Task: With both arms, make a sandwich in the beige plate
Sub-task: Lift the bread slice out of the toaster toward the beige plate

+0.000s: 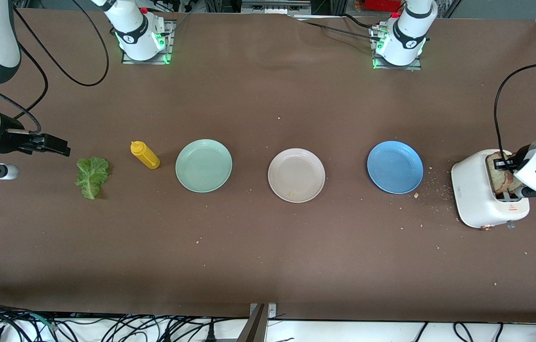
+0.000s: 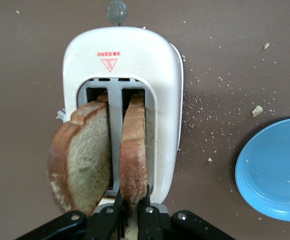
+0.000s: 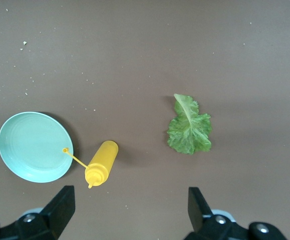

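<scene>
A: Where, first of all?

B: At the left arm's end of the brown counter (image 1: 268, 266): a glossy white toaster (image 1: 474, 199), rounded at the corners, two slots on top. Left tool (image 2: 133, 206) down at one slot, pinching the edge of a bread slice (image 2: 134, 150). Second slice (image 2: 82, 165) leaning out of the other slot, untouched.

A: And the bread itself?

B: Brown wholegrain, squarish, darker crust, porous speckled crumb. Crumbs scattered round the toaster.

A: Best way to finish the lift?

B: Probably straight up along the slot, slowly, to keep the soft slice from tearing or snagging on the slot edge. Then across, over the blue plate (image 1: 395, 166), to the beige plate (image 1: 296, 175).

A: The plates?

B: Three in a row, round, shallow, smooth. Pale pinkish beige in the middle, nothing on it but a crumb. Blue toward the toaster, mint green (image 1: 203, 165) toward the right arm's end.

A: The rest?

B: Beside the mint plate, a yellow squeeze bottle (image 1: 145, 155) lying on its side. Then a ruffled, veined green lettuce leaf (image 1: 91, 176), flat on the counter. Right tool (image 3: 129, 207) waiting above bottle and leaf, fingers spread wide, holding nothing.
</scene>
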Available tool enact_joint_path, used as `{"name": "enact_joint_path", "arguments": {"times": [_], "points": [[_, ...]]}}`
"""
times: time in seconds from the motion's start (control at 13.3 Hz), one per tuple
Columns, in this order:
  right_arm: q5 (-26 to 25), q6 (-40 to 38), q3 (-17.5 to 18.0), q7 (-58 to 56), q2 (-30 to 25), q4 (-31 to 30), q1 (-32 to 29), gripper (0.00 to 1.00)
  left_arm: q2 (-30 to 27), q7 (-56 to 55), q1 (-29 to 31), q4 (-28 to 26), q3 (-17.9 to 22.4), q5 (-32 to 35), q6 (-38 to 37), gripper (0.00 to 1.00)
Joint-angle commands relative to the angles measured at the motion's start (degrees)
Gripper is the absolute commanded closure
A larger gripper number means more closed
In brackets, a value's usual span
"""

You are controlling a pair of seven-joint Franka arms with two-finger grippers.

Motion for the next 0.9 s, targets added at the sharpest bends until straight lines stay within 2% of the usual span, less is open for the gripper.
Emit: {"name": "enact_joint_path", "arguments": {"times": [0.0,0.15,0.38,0.6,0.83], "points": [[-0.7,-0.47,0.12,-0.82,-0.65,-0.44,-0.28,0.0,-5.98,3.53,0.32,-0.77,-0.29,1.51,-2.09,1.0],[-0.7,-0.47,0.12,-0.82,-0.65,-0.44,-0.28,0.0,-9.5,4.07,-0.47,1.59,-1.16,1.17,-7.15,1.0],[-0.7,-0.47,0.12,-0.82,-0.56,-0.44,-0.28,0.0,-9.25,3.9,-0.82,13.44,-8.88,-1.37,-22.62,1.0],[-0.7,-0.38,0.12,-0.82,-0.56,-0.44,-0.37,0.0,-9.25,2.58,-1.09,14.79,-14.42,-7.7,-23.63,1.0],[-0.7,-0.47,0.12,-0.82,-0.56,-0.44,-0.37,0.0,-6.1,-0.14,-4.68,14.97,-15.93,-16.21,-23.37,1.0]]}}
